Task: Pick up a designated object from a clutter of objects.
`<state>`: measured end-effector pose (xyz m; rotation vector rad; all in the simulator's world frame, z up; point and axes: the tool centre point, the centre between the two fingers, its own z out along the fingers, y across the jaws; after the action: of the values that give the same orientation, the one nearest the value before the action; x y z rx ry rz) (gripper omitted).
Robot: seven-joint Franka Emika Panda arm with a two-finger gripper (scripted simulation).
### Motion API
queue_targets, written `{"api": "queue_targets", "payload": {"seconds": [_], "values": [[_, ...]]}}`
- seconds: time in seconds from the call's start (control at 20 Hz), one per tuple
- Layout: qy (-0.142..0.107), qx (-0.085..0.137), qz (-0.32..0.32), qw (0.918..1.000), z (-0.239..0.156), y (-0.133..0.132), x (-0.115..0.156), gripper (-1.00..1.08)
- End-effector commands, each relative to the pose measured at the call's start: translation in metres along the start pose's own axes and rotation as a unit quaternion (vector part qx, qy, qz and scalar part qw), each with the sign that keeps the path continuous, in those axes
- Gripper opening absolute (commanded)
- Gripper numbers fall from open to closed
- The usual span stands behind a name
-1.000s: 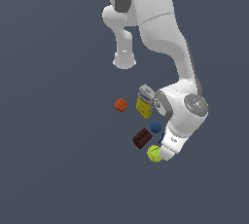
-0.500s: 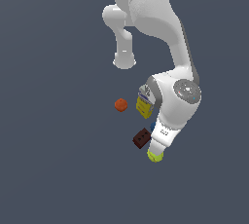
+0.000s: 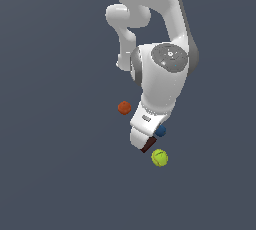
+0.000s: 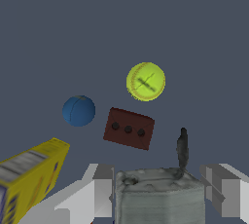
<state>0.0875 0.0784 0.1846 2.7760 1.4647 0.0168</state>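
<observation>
The designated object, a grey boxy tool [image 4: 160,198] with a thin dark tip [image 4: 182,149], sits right between my two fingers in the wrist view. My gripper [image 4: 159,173] is closed and holds it, one finger [image 4: 99,186] on each side, against its flanks. Beyond the tool lie the rest of the clutter: a dark brown block [image 4: 128,128], a blue ball [image 4: 79,110] and a yellow-green tennis ball [image 4: 145,81]. In the exterior view my gripper [image 3: 142,140] is raised above the clutter and the hand hides the tool.
A yellow box [image 4: 29,179] lies close beside one finger. In the exterior view an orange ball [image 3: 124,107] sits apart toward that view's left, with the blue ball [image 3: 160,131], brown block [image 3: 149,146] and tennis ball [image 3: 159,158] right by the hand.
The arm has swung toward the exterior view's left and risen above the clutter. Its hand now covers the yellow box and the tool.
</observation>
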Motion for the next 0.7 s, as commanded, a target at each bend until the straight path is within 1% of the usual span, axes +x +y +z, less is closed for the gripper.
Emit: {"api": "queue_targets", "payload": {"seconds": [0.0, 0.65], "values": [[0.0, 0.001, 0.0, 1.0, -0.025, 0.01, -0.017, -1.0], [-0.001, 0.003, 0.0, 1.0, -0.153, 0.067, -0.103, -1.0]]}}
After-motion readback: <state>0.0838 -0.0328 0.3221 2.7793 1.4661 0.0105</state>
